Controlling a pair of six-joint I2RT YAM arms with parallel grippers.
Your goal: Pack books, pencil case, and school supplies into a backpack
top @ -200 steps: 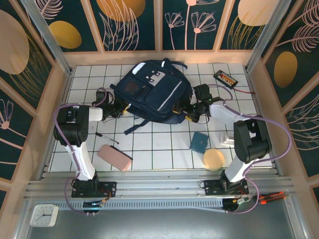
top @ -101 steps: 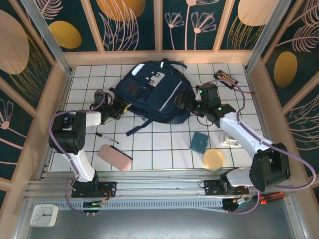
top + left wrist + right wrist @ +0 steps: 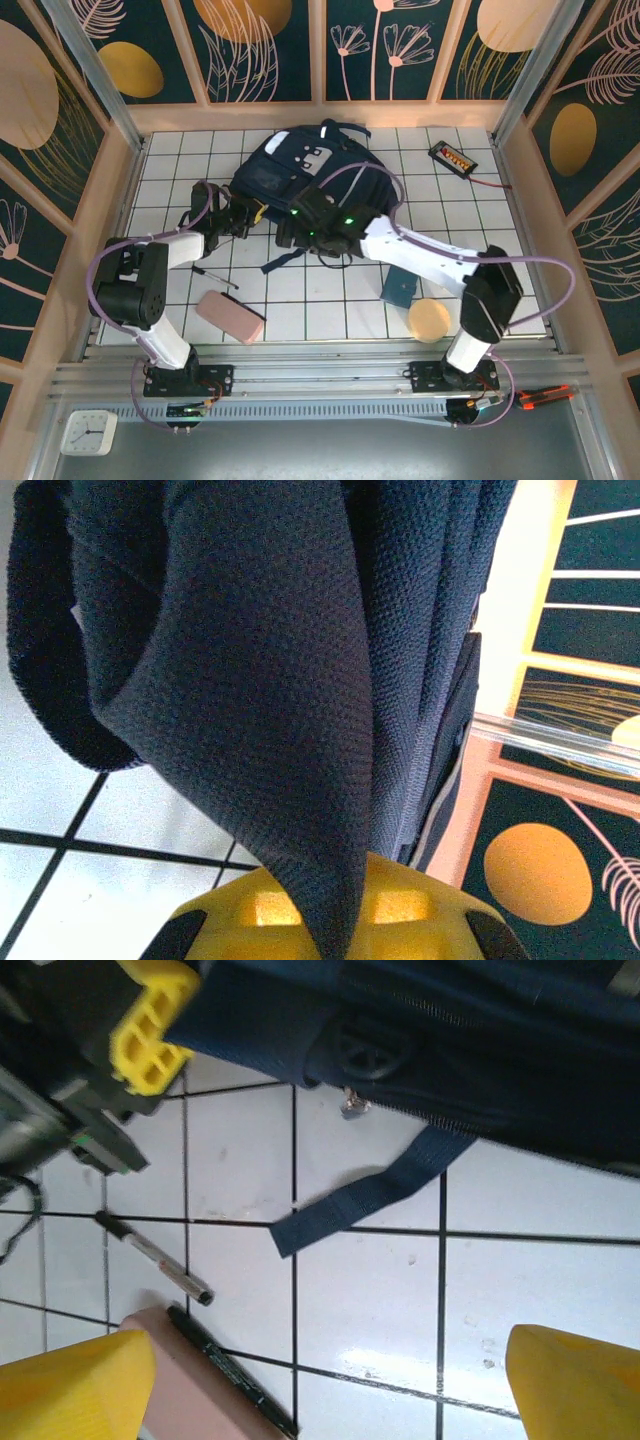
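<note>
At backpack near-left edge: left gripper pinching fabric; right gripper jaws spread, empty; suggest aiming at zip pull, drawing along track, fabric taut.

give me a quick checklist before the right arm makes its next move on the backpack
1. Left pincer shut on a fold of the navy-blue fabric backpack: ok.
2. Right pincer open, jaws wide over the white tiled table: ok.
3. Loose navy webbing strap clear of the right fingertips: ok, it lies flat ahead of them.
4. Main compartment unzipped: cannot tell.
5. Thin black pen, pale pink oblong pouch and small teal square pad lying free on the tiles, outside the backpack: ok.
</note>
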